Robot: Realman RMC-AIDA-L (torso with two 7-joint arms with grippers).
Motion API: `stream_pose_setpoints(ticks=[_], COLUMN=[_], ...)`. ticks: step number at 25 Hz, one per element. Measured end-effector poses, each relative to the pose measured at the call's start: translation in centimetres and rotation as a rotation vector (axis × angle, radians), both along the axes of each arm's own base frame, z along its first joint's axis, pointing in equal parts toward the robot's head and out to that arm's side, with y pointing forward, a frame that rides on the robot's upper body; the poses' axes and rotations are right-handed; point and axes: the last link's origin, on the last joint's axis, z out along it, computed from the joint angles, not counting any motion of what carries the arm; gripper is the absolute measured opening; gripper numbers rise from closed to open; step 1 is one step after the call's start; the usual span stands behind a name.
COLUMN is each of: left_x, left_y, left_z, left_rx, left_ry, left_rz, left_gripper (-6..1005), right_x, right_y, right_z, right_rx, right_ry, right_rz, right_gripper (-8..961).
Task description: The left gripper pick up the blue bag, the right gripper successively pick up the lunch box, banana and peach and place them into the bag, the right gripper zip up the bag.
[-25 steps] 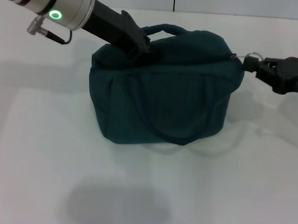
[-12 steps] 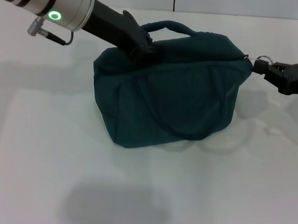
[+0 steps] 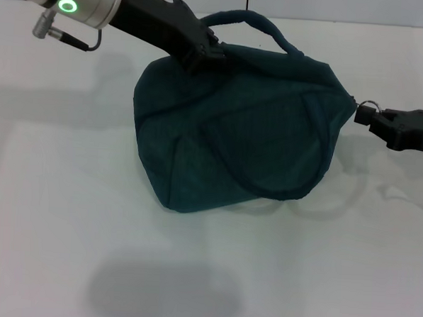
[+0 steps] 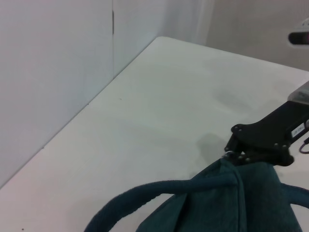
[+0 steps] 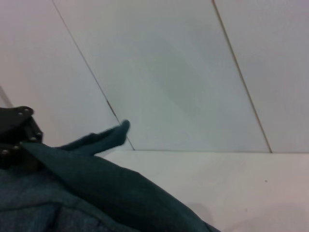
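Observation:
The blue bag (image 3: 234,131) stands on the white table, its top pulled up and stretched sideways. My left gripper (image 3: 201,55) is shut on the bag's top edge at the back left, beside one loop handle (image 3: 254,20). My right gripper (image 3: 366,117) is at the bag's right end, shut on the metal ring pull (image 3: 368,106) of the zipper. The left wrist view shows the bag (image 4: 231,203) with the right gripper (image 4: 240,153) at its far end. In the right wrist view the bag (image 5: 72,193) fills the lower part. The lunch box, banana and peach are out of view.
The white table (image 3: 53,207) spreads around the bag, and a pale wall (image 3: 312,4) runs along its far edge. The bag's second handle (image 3: 267,186) hangs against its front side.
My right gripper has moved right and down with the ring pull, stretching the bag's top rightward. My left gripper has risen slightly, lifting the bag's back left corner.

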Motion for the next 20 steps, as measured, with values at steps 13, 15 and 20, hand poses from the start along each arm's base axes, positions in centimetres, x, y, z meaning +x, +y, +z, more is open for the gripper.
stream_pose_setpoints(ticks=[13,15,20], left_x=[-1.1,-1.4,-1.8], left_y=[-0.9,-1.2,-1.1], left_z=[-0.3,-0.3,0.5], left_rx=[-0.045,-0.051,-0.010], left_ry=[0.002,-0.009,-0.098], left_rz=[0.019,0.027,0.018], left_gripper=[48,48,82], right_x=[-0.8,-0.4,1.4], right_y=[-1.8,-2.7,-3.0], right_z=[-1.3,-1.1,0.4], right_rx=[-0.104,-0.128,-0.062], right_ry=[0.070,0.094,0.101], right_rz=[0.054,0.056,-0.016], right_gripper=[84,85,86])
